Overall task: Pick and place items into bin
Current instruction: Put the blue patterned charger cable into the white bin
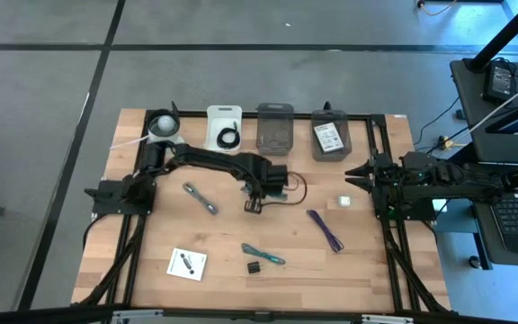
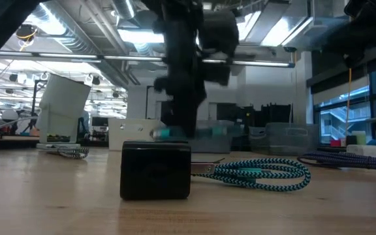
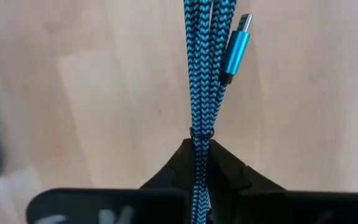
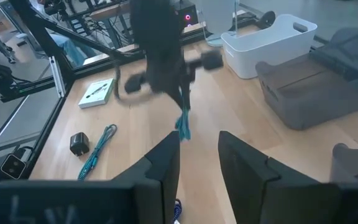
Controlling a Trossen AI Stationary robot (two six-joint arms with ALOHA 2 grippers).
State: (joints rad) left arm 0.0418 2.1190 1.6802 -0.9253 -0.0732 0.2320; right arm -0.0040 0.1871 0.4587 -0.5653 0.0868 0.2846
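At table centre, teal cable (image 3: 199, 74) pinched at tie band by left gripper (image 3: 201, 163); soft, light, dangles. Right gripper (image 4: 199, 152) parked at 3 o'clock, jaws apart, nothing held.

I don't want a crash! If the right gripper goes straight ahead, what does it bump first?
The right gripper would probably meet the left gripper, right ahead of it and shut on a blue cable. Nothing seems to lie between them, though depth is hard to judge.
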